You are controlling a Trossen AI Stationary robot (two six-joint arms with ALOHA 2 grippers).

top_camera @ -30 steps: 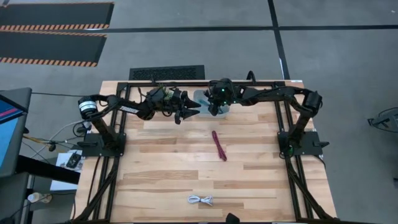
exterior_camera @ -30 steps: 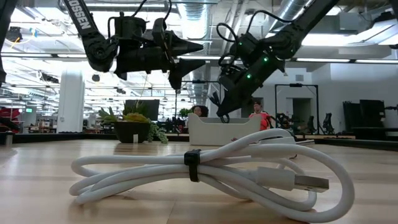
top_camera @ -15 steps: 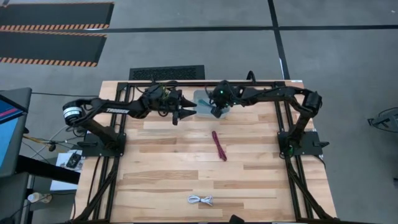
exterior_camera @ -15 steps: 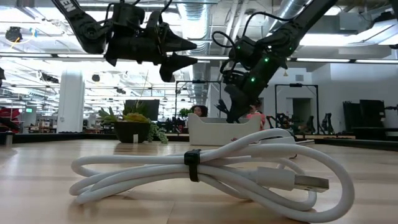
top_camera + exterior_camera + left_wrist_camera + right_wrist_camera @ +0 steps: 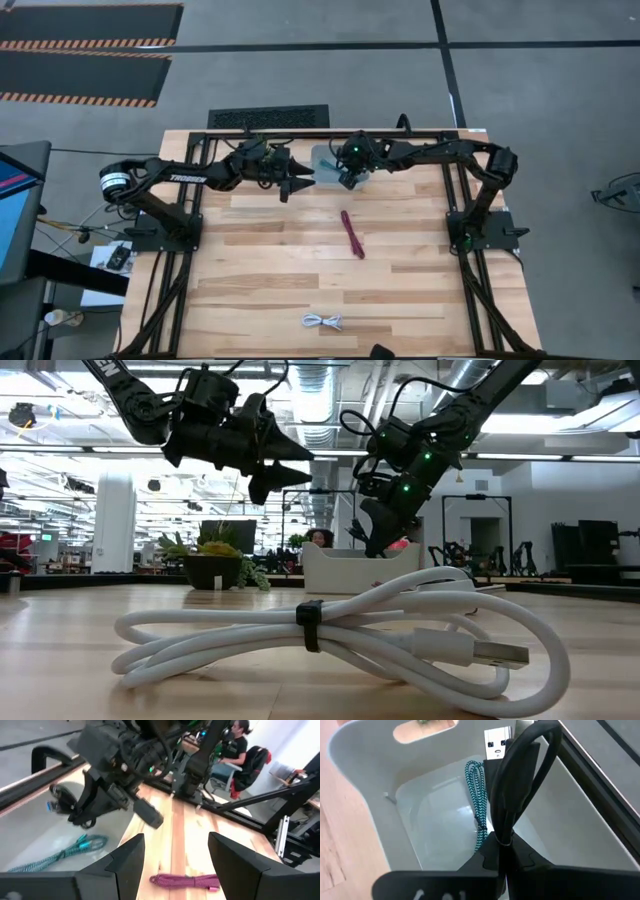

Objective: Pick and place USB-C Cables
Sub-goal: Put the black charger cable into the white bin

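Right gripper (image 5: 345,178) reaching over pale bin (image 5: 322,157) at table's far edge, left gripper (image 5: 300,185) hovering beside, braided maroon cable (image 5: 352,234) lying mid-table, left fingers parted halfway, right fingers pinching looped black cable (image 5: 512,785) above teal cable (image 5: 478,800).

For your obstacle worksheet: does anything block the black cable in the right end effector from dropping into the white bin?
Nothing visible. The right end effector holds the black cable directly over the white bin; only the teal cable lies inside.

My right gripper (image 5: 346,180) occupies the bin (image 5: 322,160) mouth; my left gripper (image 5: 300,182) crowds alongside. Table (image 5: 260,290) centre holds the maroon cable.
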